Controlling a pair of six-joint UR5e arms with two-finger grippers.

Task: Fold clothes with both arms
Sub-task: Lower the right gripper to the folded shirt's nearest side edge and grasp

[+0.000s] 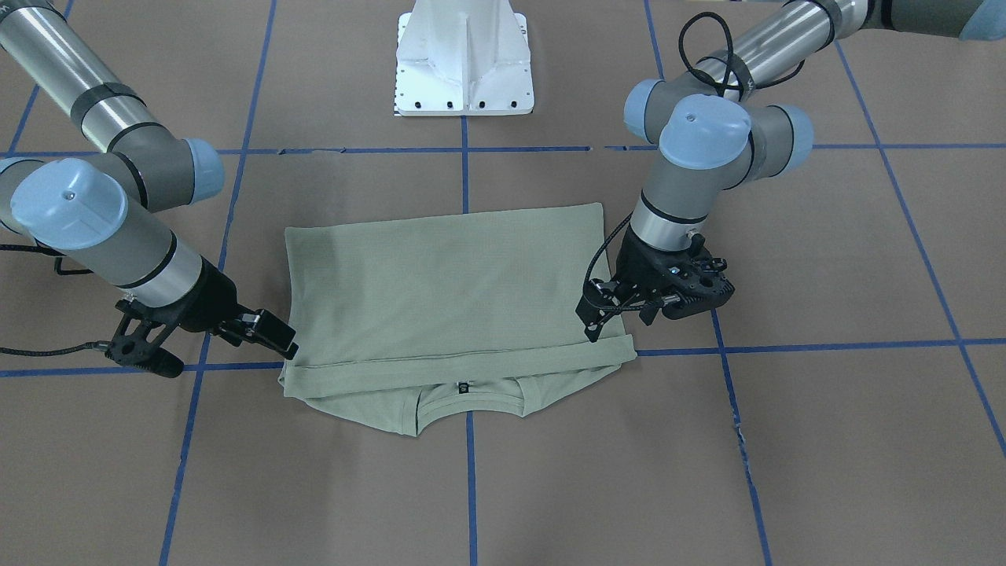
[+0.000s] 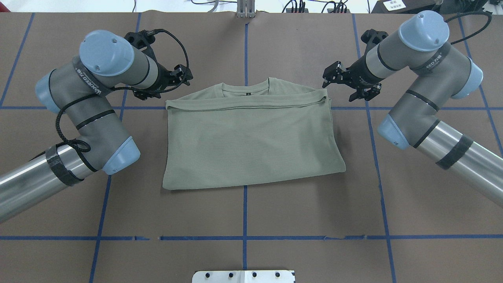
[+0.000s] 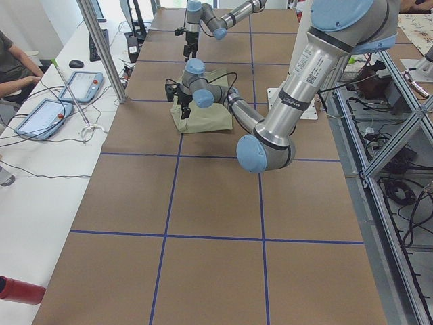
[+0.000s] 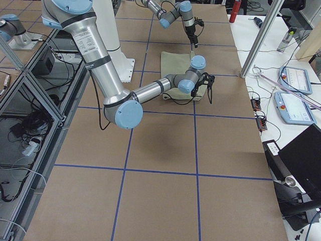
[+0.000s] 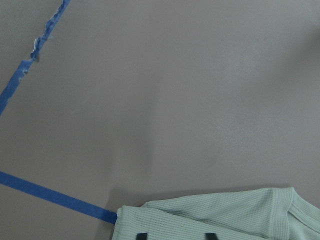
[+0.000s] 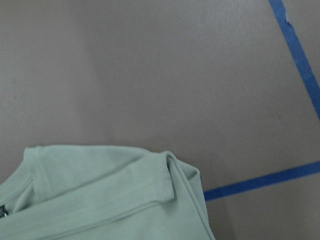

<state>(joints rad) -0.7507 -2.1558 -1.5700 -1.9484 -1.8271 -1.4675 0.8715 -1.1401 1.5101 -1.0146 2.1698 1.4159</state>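
The pale sage-green shirt point(image 1: 448, 291) lies flat, folded into a rectangle, with the round neck and its label point(image 1: 464, 386) showing past the folded edge on the side far from the robot. It also shows in the overhead view point(image 2: 251, 133). My left gripper point(image 1: 609, 314) point(image 2: 180, 76) hovers just off the shirt's far left corner. The left wrist view shows its fingertips point(image 5: 141, 235) apart over the cloth point(image 5: 215, 215), holding nothing. My right gripper point(image 1: 267, 334) point(image 2: 330, 78) is beside the far right corner point(image 6: 175, 170); its jaws look apart and empty.
The white pedestal base point(image 1: 464, 63) stands at the robot's side of the brown table, which is marked with blue tape lines point(image 2: 244, 237). A side bench with tablets point(image 3: 40, 115) and a seated operator point(image 3: 13, 61) flank the far edge.
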